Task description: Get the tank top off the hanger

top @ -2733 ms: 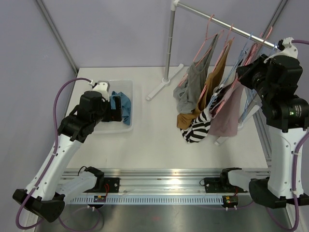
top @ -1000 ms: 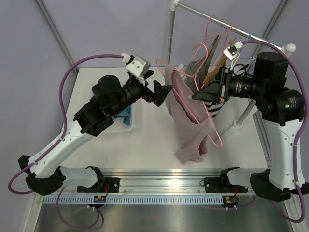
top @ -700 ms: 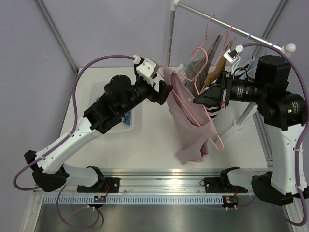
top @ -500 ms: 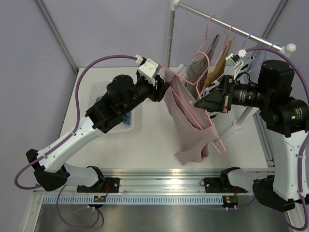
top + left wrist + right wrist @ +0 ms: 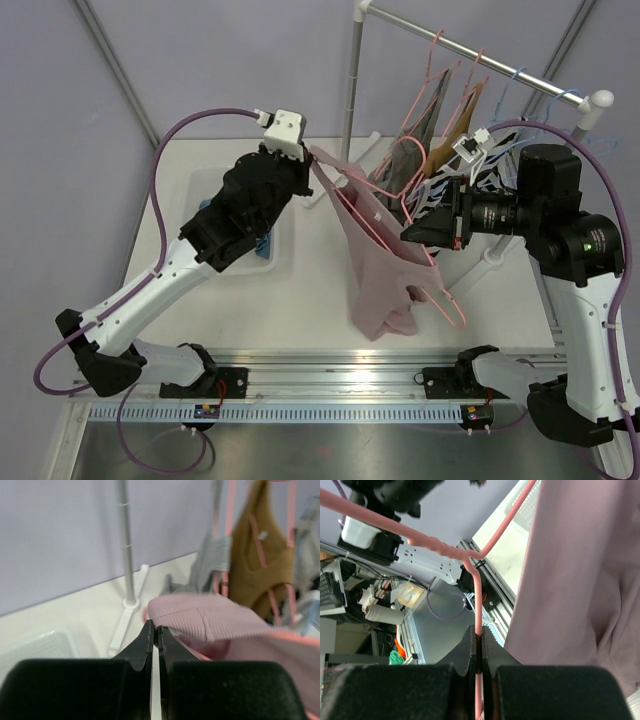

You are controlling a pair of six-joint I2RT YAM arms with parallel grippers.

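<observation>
Top external, 1 tank top [image 5: 372, 288], 1 rack [image 5: 352, 100]

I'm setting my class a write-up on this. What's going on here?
Two arms are working a pink tank top off its hanger above the table. The right gripper is shut on the hanger's neck, holding it out from the rack. The left gripper pinches a strap, drawn up and to the left. The top is not yet free.
</observation>
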